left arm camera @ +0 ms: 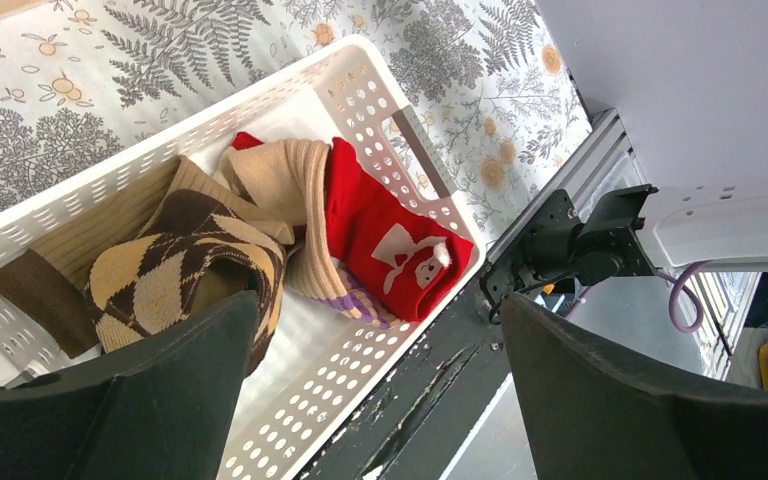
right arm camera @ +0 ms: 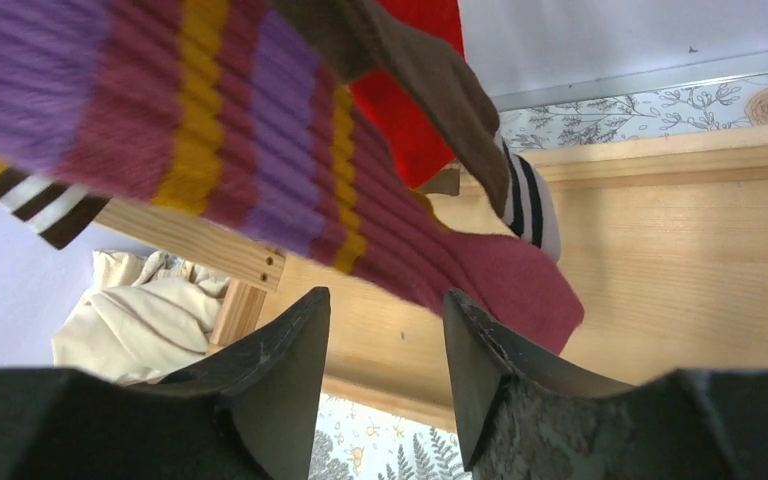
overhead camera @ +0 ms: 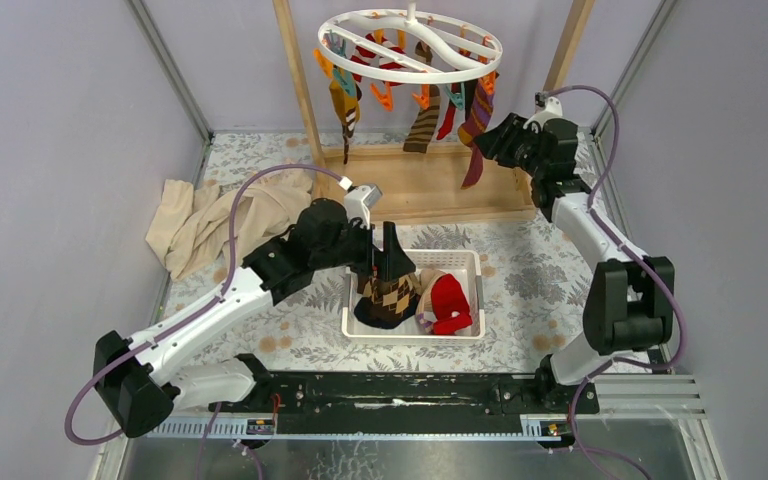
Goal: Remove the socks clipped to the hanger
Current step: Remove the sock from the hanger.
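Observation:
The white round hanger (overhead camera: 410, 45) hangs from the wooden rack with several socks clipped to it: a mustard one (overhead camera: 343, 100), a brown striped one (overhead camera: 422, 125), a red one (overhead camera: 447, 118) and a purple striped sock (overhead camera: 477, 125). My right gripper (overhead camera: 488, 140) is raised beside the purple striped sock (right arm camera: 290, 150). Its jaws (right arm camera: 385, 300) stand part open just under the sock's pink toe, with the toe's edge, wood and the table cover showing between them. My left gripper (overhead camera: 390, 250) hovers wide open (left arm camera: 380, 400) over the white basket (overhead camera: 462, 262), which holds an argyle sock (left arm camera: 160, 280), a red sock (left arm camera: 390, 240) and a beige one (left arm camera: 280, 180).
A large beige cloth (overhead camera: 210, 215) lies crumpled at the left, next to the rack's wooden base (overhead camera: 440, 185). The rack's posts (overhead camera: 298, 90) rise on either side of the hanger. The basket (left arm camera: 360, 110) sits on the fern-patterned table cover near the arms' black rail (overhead camera: 410, 390).

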Available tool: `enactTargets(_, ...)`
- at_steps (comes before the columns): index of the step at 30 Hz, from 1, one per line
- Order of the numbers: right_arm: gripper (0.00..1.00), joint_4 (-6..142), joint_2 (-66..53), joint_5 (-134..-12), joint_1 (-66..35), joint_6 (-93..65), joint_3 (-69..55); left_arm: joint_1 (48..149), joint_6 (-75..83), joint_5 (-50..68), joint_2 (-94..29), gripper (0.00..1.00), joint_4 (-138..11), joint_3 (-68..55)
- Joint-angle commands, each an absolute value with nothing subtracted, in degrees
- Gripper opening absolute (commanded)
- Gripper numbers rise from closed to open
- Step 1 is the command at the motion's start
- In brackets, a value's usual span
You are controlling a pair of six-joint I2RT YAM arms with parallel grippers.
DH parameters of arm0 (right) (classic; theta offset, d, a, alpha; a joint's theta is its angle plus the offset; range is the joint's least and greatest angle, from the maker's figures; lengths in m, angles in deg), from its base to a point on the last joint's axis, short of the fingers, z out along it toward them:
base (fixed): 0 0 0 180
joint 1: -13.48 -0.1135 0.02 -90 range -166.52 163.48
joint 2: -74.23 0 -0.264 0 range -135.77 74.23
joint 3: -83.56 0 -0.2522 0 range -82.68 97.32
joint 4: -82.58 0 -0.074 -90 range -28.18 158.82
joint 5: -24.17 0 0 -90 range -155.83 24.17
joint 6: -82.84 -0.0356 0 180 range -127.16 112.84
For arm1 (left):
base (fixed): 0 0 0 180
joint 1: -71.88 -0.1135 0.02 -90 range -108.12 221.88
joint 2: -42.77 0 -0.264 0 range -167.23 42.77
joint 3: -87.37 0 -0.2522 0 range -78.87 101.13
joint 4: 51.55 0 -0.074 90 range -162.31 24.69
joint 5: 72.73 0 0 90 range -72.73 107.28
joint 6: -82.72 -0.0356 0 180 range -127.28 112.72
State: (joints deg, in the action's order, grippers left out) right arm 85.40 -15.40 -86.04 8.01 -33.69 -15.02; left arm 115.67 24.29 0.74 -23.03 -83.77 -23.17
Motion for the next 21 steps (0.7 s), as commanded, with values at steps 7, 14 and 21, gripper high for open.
enactTargets(7, 0.56, 99.32, -22.43, -86.57, 7.64, -36.55, -12.38, 115.86, 22.61, 1.76, -22.43, 0.99, -84.77, -19.91)
enactTargets(14, 0.50, 100.88, -24.76, -86.66, 5.93, -35.84, -9.99, 115.91, 22.17, 1.93, -23.04, 0.99, -85.17, -19.35)
enactTargets(21, 0.15, 98.38, -24.72, -86.12, 5.35, -34.53, -7.99, 115.85, 22.34, 1.82, -22.92, 0.99, -85.12, -19.30)
